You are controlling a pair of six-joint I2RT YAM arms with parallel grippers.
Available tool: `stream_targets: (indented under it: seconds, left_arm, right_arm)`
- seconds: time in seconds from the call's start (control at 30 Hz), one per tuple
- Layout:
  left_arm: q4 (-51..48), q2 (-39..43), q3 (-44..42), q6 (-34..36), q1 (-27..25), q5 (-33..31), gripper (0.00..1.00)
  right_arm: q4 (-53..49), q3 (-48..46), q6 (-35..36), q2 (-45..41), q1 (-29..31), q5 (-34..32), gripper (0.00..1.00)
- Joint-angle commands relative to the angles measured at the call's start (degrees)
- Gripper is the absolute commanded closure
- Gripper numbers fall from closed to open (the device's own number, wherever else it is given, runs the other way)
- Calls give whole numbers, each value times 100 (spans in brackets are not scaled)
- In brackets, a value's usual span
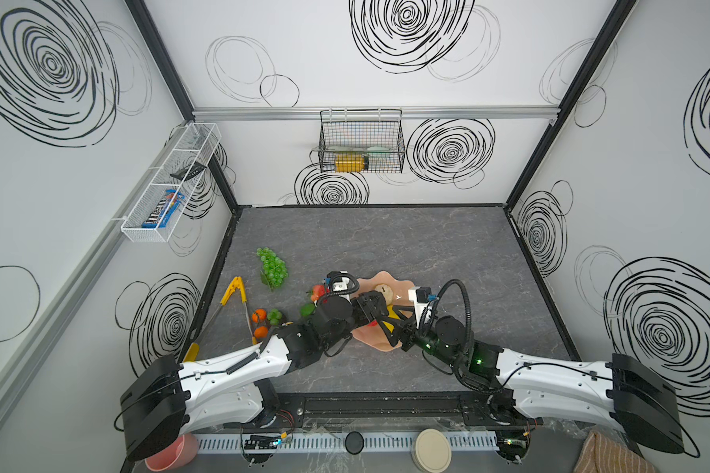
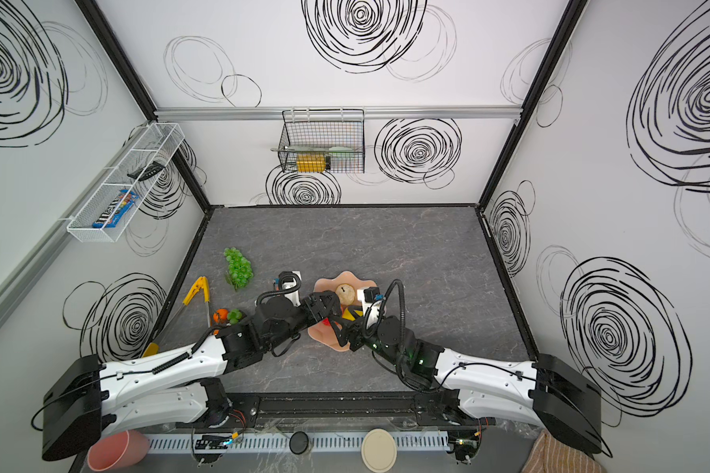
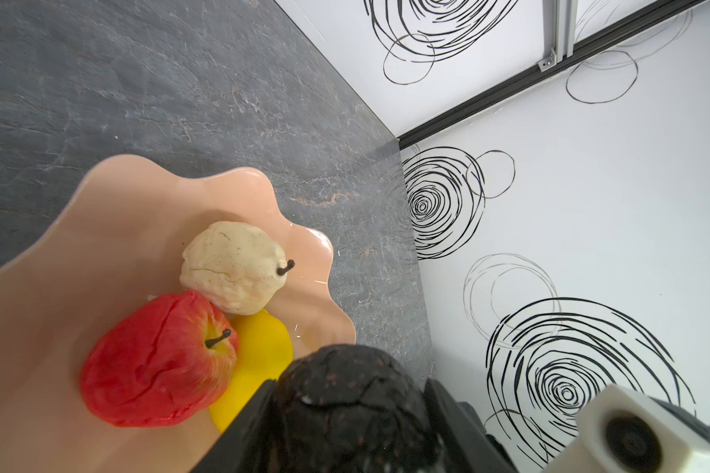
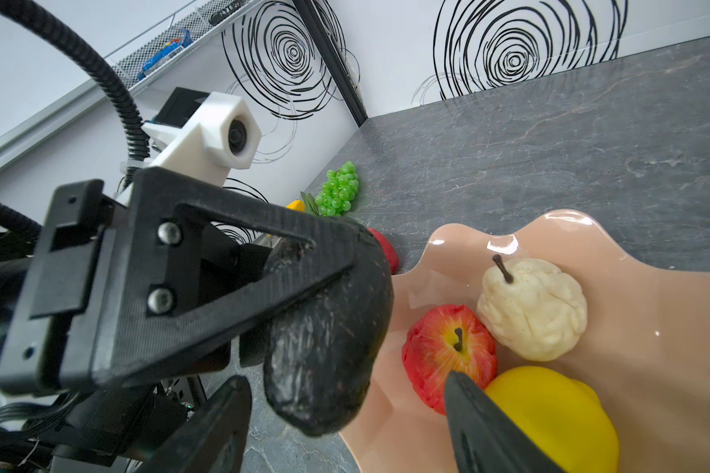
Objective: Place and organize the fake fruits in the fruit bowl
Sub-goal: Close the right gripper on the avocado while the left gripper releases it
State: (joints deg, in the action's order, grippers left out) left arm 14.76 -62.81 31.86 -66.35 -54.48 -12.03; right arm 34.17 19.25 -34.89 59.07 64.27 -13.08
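"m&m's" logo on blue candy packet (image 1: 163, 209).

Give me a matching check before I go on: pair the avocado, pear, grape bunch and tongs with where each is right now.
Things:
1. dark avocado
2. beige pear
3. green grape bunch
4. yellow-handled tongs

Places:
A. on the table beside the oranges
B. in the fruit bowl, next to the red apple
C. gripped in the left tool
D. on the table by itself, farther back than the tongs

Pairs: 1-C, 2-B, 3-D, 4-A
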Motion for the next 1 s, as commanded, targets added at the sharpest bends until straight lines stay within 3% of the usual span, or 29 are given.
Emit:
stream_targets:
  seconds: [0.0,0.27,0.6,0.83,0.97]
  left_arm:
    - [442,-12,39,-74,-95,-36,43]
    - [556,-69,13,-109,-282,-28,42]
    - [540,-59,6,-54,-320,-53,40]
    - [550,-5,-37,83,-213,44,23]
    - [307,350,-96,509,165,130,8]
  right_arm:
    - [246,208,52,82,50,-133,24]
    - [270,305,158,248,59,-38,34]
    - [202,284,179,176,57,51,62]
    - [-69,344,160,105,59,-63,66]
    - [-1024,658,156,31,59,-187,65]
